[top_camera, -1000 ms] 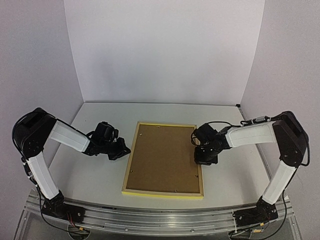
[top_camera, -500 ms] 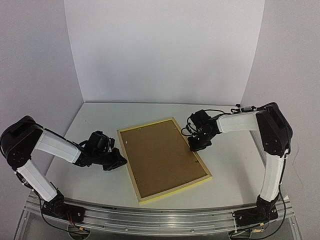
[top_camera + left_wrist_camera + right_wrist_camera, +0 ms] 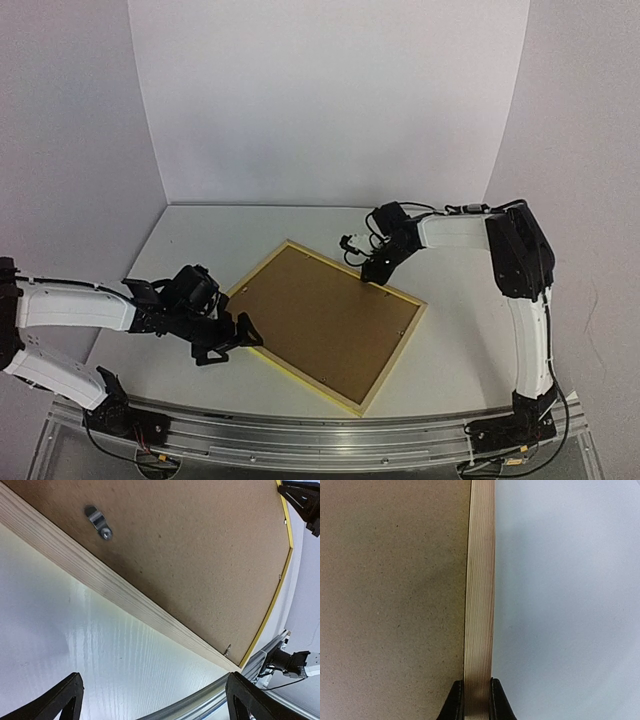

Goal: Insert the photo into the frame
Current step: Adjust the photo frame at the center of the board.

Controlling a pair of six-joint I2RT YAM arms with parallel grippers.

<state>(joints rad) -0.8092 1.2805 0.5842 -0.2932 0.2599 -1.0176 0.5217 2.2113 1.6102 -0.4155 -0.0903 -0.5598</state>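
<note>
The right tool [image 3: 476, 700] is pressed together on the thin wooden edge of the frame [image 3: 480, 580], one finger on each side of the strip, at the frame's far right side. The left tool [image 3: 155, 705] is spread wide and holds nothing. It hangs low over the white desk [image 3: 200, 240], just beside the frame's near left edge. Whether it touches that edge cannot be told.

The frame lies flat on the desk with its back up, turned diagonally so that one corner points to the far side and the opposite corner to the near edge of the desk. A brown backing board [image 3: 325, 320] fills it inside the yellow edges. The left wrist view shows a small metal clip [image 3: 97, 522] on the board, close to the pale wooden side.
</note>
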